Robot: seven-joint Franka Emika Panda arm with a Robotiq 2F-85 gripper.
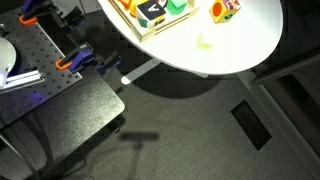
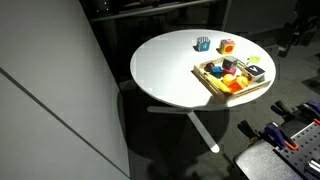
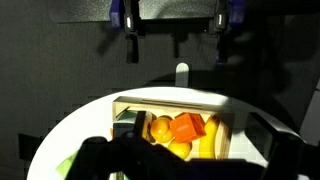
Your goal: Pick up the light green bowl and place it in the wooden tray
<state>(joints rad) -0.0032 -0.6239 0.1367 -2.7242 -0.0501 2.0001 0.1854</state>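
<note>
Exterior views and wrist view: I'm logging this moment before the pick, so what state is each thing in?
Small pale yellowish-green angular bowl: on the white round table, outside the tray, ungripped.
Light wooden rectangular tray: on the table, holding coloured pieces.
Robotiq gripper: open, empty.
</note>
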